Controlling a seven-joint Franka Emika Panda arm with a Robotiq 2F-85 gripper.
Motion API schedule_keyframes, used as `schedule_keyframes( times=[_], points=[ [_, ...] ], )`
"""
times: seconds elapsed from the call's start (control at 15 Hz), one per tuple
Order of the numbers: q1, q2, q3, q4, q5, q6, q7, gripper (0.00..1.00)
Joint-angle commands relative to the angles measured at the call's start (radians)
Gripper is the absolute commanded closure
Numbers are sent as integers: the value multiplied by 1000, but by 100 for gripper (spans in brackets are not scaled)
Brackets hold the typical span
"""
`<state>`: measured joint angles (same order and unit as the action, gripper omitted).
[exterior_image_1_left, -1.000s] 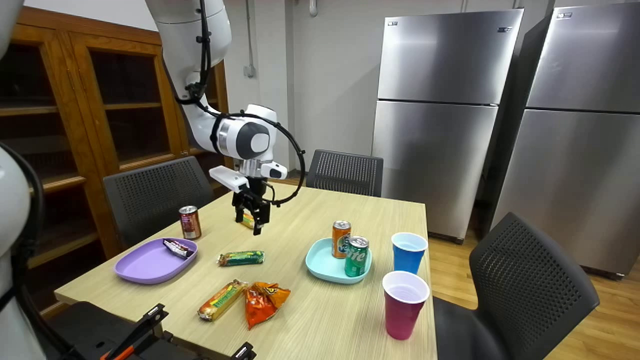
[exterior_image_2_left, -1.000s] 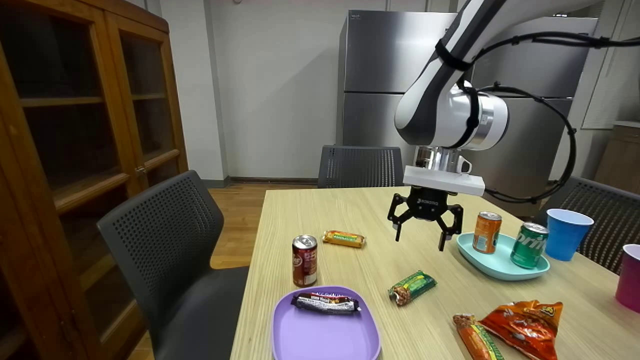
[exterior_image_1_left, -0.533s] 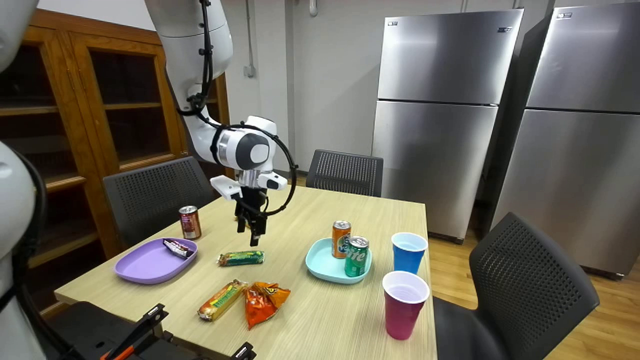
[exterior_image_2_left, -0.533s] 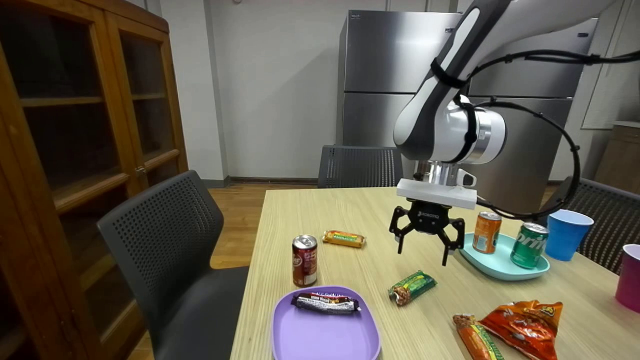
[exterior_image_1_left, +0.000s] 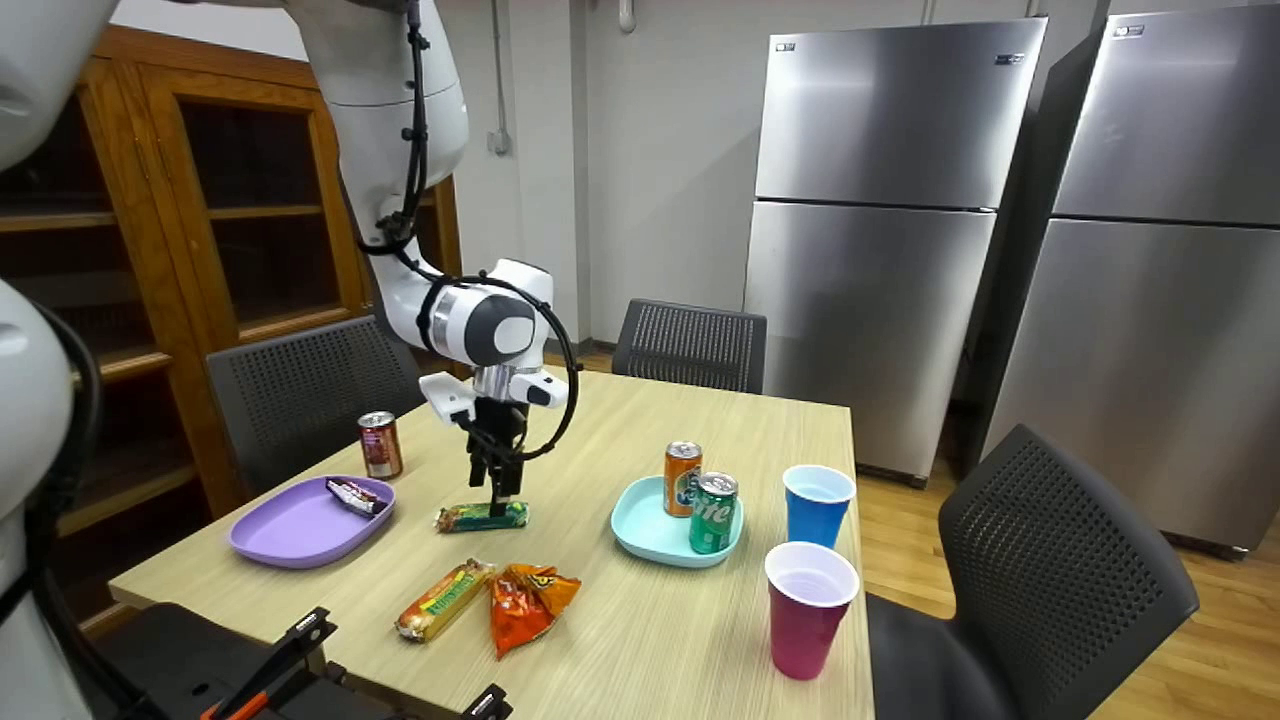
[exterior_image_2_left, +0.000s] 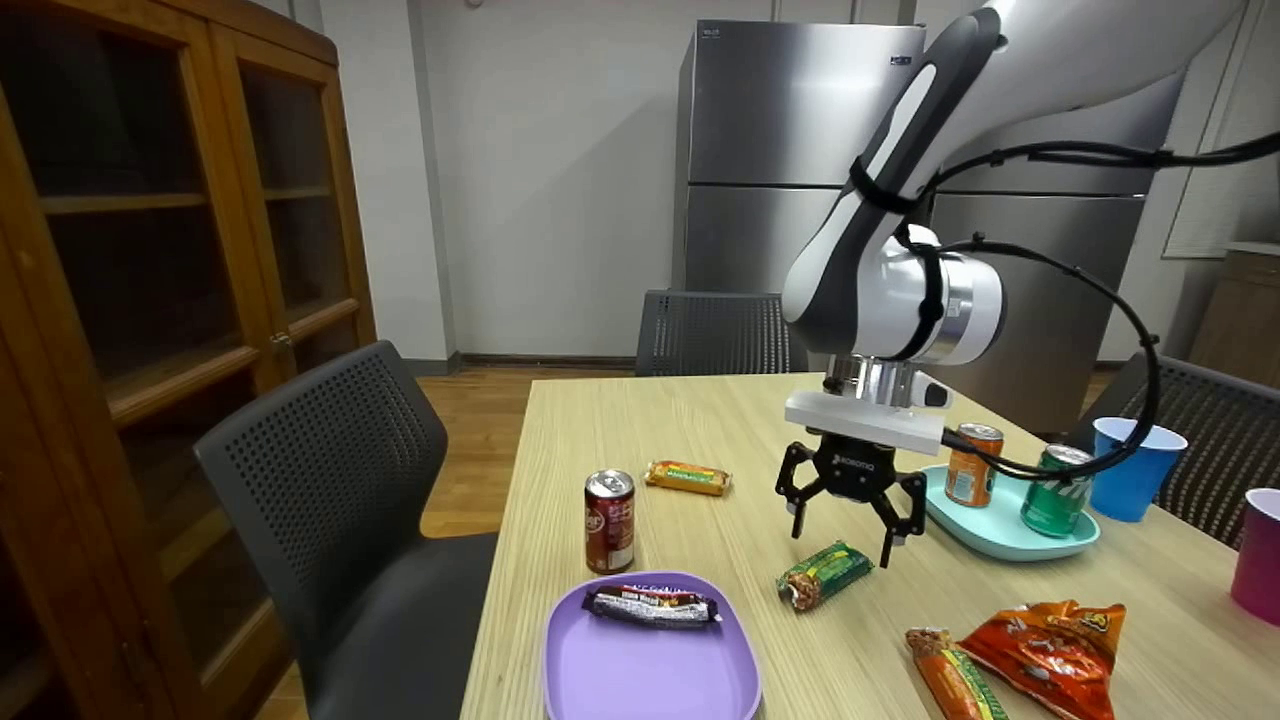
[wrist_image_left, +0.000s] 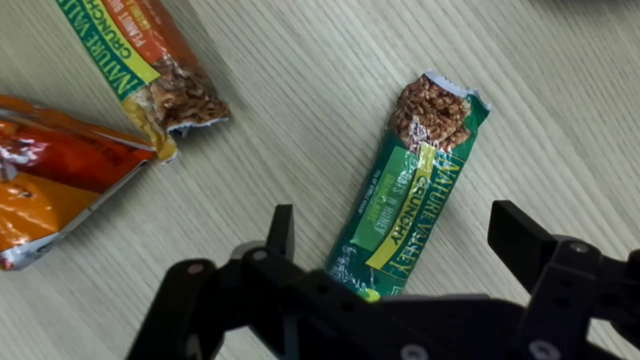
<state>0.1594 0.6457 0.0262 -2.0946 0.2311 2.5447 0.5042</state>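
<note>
The green granola bar (wrist_image_left: 405, 200) lies flat on the desk (exterior_image_1_left: 620, 425), well in from the edges, its end with the granola picture pointing toward the edge along the wooden cabinet (exterior_image_2_left: 185, 380). Just above it hangs the end effector (wrist_image_left: 391, 222), spread wide open; in the wrist view its two fingers (wrist_image_left: 282, 227) stand on either side of the wrapper, with a gap at each side.

Toward the near edge in both exterior views lie an orange-and-green granola bar (exterior_image_1_left: 445, 600) and an orange snack bag (exterior_image_1_left: 530, 605), whose corner seems to touch the bar's end. Near the cabinet-side edge, a purple plate (exterior_image_2_left: 650, 665) holds a dark-wrapped bar (exterior_image_2_left: 650, 607); a dark red can (exterior_image_2_left: 609, 522) stands upright just beside the plate. Farther toward the far edge lies a golden granola bar (exterior_image_2_left: 688, 478).

Toward the edge opposite the cabinet, a turquoise plate (exterior_image_1_left: 640, 525) carries an orange can (exterior_image_1_left: 682, 480) and a green can (exterior_image_1_left: 712, 515), both upright. A blue cup (exterior_image_1_left: 815, 515) and a magenta cup (exterior_image_1_left: 805, 625) stand close to that edge. Dark chairs (exterior_image_1_left: 690, 345) surround the desk, and two steel refrigerators (exterior_image_1_left: 880, 270) stand past the far corner on the cups' side.
</note>
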Motion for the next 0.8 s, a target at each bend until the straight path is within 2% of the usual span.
schedule_keyframes(
  times=[0.0,0.53,0.6,0.67,0.73],
  points=[
    [18,22,-8,7,33,43,31,0],
    [24,45,-10,10,37,63,37,0],
    [24,46,-9,10,37,63,36,5],
    [25,46,-9,8,36,67,35,26],
    [27,46,-9,7,36,68,35,29]
  ],
)
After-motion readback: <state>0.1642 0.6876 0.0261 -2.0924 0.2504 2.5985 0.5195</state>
